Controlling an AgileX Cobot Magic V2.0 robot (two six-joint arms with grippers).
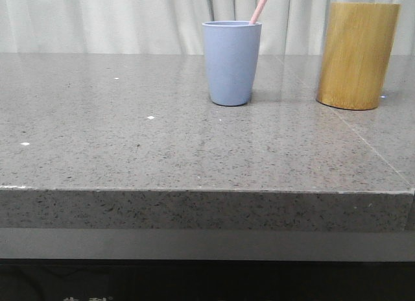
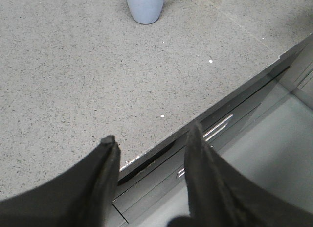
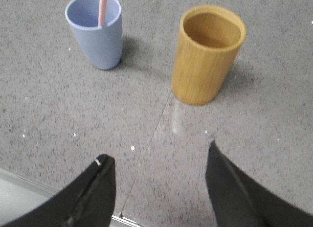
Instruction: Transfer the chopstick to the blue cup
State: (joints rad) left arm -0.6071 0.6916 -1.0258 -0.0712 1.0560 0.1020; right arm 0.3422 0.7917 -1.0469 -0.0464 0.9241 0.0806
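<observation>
Left fingers (image 2: 151,144): spread wide, released, holding nothing; black, tapered, matte; poised over the worktop's front edge.
Right fingers (image 3: 159,163): spread wide, released, holding nothing; black, tapered; above bare worktop, with both containers beyond the tips.
Chopstick (image 1: 260,6): thin, straight, pale pink; stands inside the blue cup, leaning toward 1 o'clock in the front view, its upper end rising above the rim.
Blue cup (image 1: 231,63): matte light blue-grey tumbler, tapered to a narrower base, no handle; upright, at 12 o'clock on the worktop in the front view.
Bamboo holder (image 1: 357,54): tan cylinder with fine vertical grain, open-topped, taller and wider than the cup; upright at 3 o'clock from the cup, apart from it.
Worktop (image 1: 130,145): grey speckled stone, polished, thick square front edge, a thin seam line across it.
Backdrop: pale pleated curtain (image 1: 97,19).
Writing: none legible.
</observation>
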